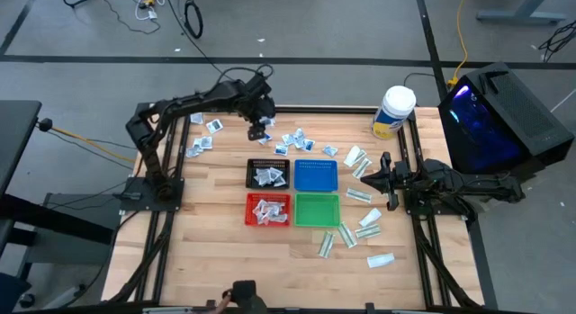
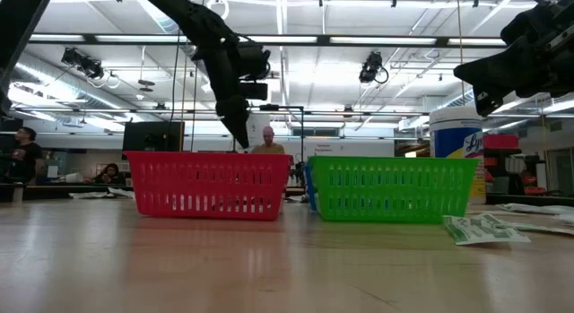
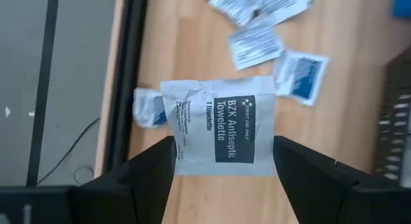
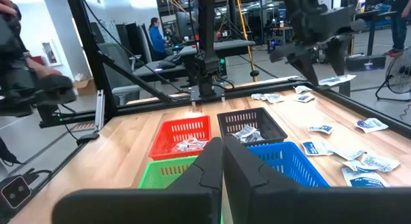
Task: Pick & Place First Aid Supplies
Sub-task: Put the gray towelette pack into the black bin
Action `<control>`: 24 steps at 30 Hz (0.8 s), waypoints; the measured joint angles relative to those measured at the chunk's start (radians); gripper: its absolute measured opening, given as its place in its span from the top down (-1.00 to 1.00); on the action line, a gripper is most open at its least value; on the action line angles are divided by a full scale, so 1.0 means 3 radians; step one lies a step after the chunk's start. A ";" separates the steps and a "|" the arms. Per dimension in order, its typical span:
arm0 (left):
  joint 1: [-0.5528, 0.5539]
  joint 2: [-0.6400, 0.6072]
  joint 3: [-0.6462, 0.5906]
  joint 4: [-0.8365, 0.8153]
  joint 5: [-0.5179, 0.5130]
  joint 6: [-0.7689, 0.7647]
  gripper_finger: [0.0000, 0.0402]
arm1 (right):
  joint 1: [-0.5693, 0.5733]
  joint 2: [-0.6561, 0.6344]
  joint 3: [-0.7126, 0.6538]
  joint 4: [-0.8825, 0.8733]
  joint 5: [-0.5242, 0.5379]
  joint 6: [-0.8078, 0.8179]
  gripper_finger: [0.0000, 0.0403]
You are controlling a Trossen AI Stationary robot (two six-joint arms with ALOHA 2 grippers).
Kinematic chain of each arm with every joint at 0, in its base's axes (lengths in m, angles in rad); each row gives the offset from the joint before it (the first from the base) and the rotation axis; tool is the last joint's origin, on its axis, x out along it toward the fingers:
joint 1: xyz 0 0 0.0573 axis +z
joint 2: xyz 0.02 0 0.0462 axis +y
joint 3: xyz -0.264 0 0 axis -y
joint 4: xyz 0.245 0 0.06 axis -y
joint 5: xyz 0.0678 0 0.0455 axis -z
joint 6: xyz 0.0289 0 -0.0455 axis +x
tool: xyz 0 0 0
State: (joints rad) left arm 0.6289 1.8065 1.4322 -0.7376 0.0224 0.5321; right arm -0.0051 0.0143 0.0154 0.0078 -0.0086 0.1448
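The left gripper (image 1: 259, 127) hangs above the far part of the table (image 1: 216, 251), just beyond the black tray (image 1: 269, 163), its 2 fingers (image 3: 151, 169) pinching a squarish white towelette packet (image 3: 221, 129) by its opposite edges; the packet sits flat between the pads, printed face toward the wrist camera, raised off the wood. Beneath and beside it, more squarish packets (image 1: 297, 140) lie scattered on the far side, a few (image 1: 205, 139) to the left near the table's edge. The black tray already holds several white packets (image 1: 268, 176), and the red tray (image 1: 268, 221), just nearer, holds some (image 1: 269, 210) too. The blue tray (image 1: 316, 175) and green tray (image 1: 317, 210) sit to the right of those 2. Longer white-and-green packets (image 1: 364, 226) lie on the right side, near the right gripper (image 1: 377, 175), which waits there with its fingers pressed together, holding nothing. A jar (image 1: 393, 112) stands at the far right corner.
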 joint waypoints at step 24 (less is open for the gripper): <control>-0.1067 -0.0009 0.0001 -0.0240 -0.0001 -0.0090 -0.32 | 0.0000 0.0000 0.0000 0.0000 0.0001 0.0000 0.91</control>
State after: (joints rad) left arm 0.3089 1.8038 1.4326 -0.8096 0.0222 0.5051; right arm -0.0051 0.0143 0.0155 0.0078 -0.0082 0.1448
